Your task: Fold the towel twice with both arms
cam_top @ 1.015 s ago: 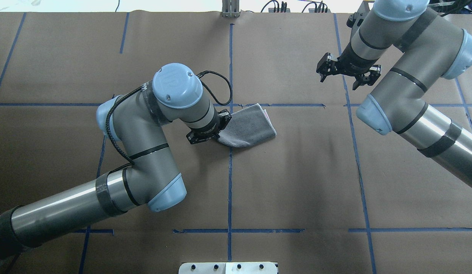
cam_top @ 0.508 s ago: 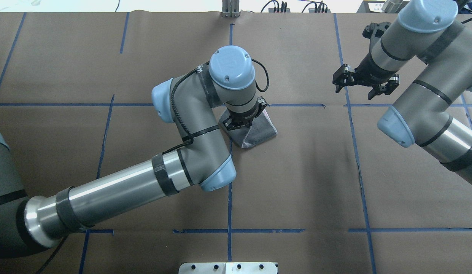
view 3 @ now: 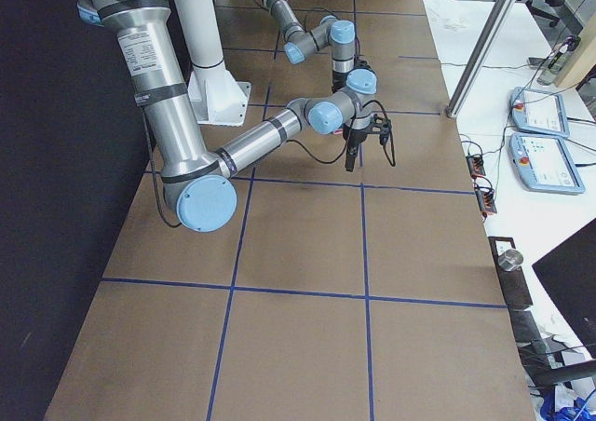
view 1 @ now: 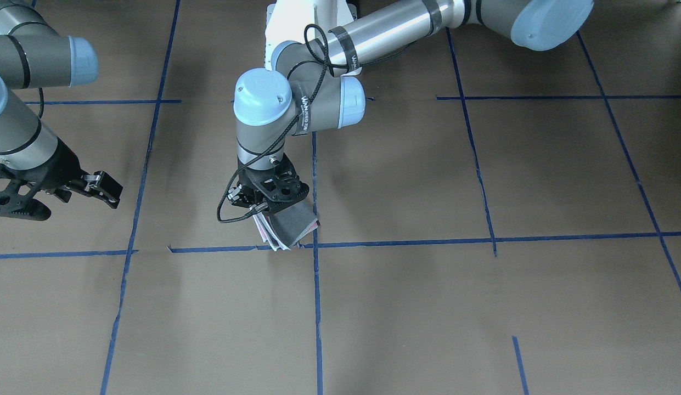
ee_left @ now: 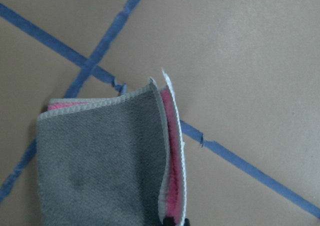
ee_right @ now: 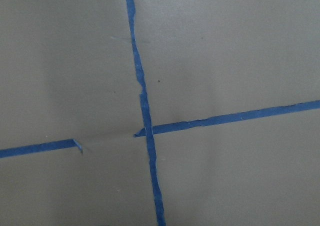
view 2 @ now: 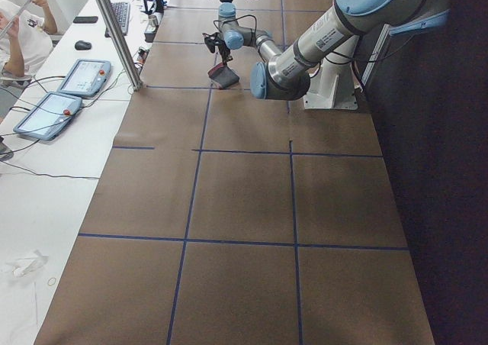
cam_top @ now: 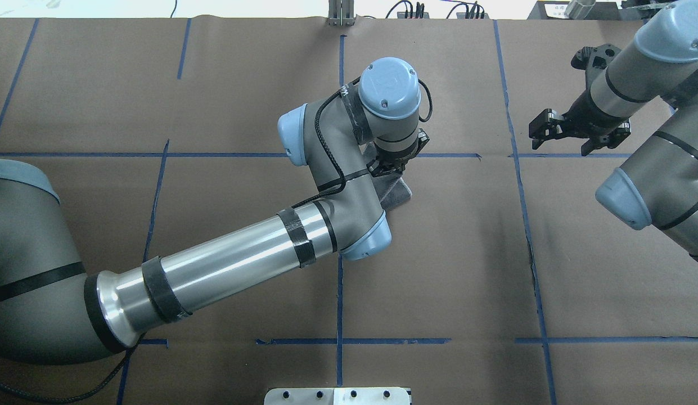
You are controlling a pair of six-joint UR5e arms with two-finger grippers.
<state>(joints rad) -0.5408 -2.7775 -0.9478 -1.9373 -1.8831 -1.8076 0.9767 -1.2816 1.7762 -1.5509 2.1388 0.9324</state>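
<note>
The towel (view 1: pixel 292 227) lies folded, grey face up, by a blue tape crossing at mid-table. Its pink inner face and whitish border show at the stacked edges in the left wrist view (ee_left: pixel 100 161). My left gripper (view 1: pixel 270 206) stands right over the towel, shut on its layered edge, and a dark fingertip shows at that edge. In the overhead view the left wrist (cam_top: pixel 391 169) hides most of the towel (cam_top: pixel 400 194). My right gripper (view 1: pixel 63 204) is open and empty, well off to the side above bare table; it also shows in the overhead view (cam_top: pixel 569 140).
Brown paper with blue tape grid lines (cam_top: pixel 340 270) covers the table. A white base plate (cam_top: pixel 337 395) sits at the near edge and a metal post (cam_top: pixel 340 14) at the far edge. Tablets (view 2: pixel 76 78) lie on the operators' white table.
My left arm has moved a short way right with the towel's edge, folding it over to a narrower stack. My right arm has drawn back further to the right, still open.
</note>
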